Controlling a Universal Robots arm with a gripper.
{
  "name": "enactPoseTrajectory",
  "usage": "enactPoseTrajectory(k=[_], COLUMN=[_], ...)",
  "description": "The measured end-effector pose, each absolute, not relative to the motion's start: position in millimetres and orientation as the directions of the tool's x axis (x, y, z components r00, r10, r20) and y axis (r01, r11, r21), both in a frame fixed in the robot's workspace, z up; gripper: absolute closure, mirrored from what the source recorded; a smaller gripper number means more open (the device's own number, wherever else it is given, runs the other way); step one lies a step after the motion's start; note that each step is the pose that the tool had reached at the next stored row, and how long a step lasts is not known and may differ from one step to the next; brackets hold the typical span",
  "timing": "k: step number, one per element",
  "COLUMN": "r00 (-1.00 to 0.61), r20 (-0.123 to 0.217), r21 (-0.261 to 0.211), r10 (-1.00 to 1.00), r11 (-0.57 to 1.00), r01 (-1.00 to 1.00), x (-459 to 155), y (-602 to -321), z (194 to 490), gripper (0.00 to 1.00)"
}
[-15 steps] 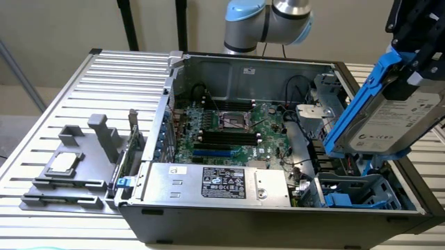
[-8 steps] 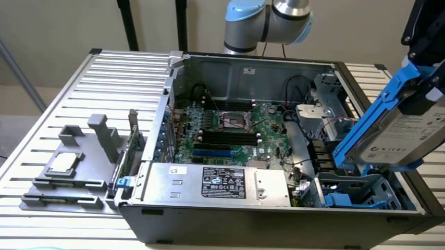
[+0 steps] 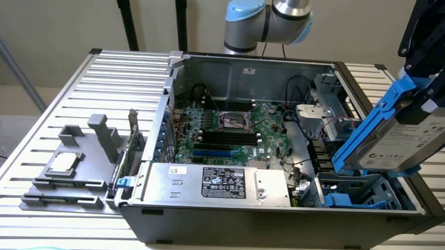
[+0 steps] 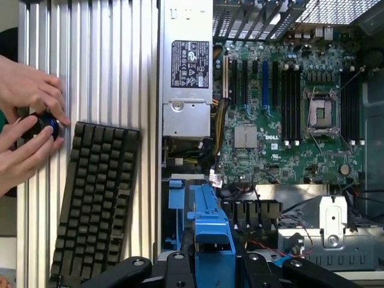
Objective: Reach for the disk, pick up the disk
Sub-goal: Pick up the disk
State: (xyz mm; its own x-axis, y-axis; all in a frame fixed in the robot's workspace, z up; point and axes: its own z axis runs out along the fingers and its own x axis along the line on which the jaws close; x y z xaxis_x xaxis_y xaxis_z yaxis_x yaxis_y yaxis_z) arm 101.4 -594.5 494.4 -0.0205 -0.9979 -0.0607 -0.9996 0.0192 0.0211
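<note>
Disk (image 3: 401, 139) in blue rails hangs clamped in the gripper (image 3: 424, 78), lifted above the open computer case (image 3: 278, 208) and its blue drive bay (image 3: 355, 194).

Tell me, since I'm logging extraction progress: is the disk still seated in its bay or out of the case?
Out. The disk hangs tilted in the gripper above the blue drive bay in the exterior view.
</note>
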Motion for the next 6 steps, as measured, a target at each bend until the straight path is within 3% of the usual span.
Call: enactPoseTrajectory(k=[6], r00=[-0.021], r20=[-0.061], r21=[0.021], r10=[-0.998], r11=[0.019], r01=[-1.0], x=[101.4], y=[-594.5], z=[493.8], gripper=[0.67])
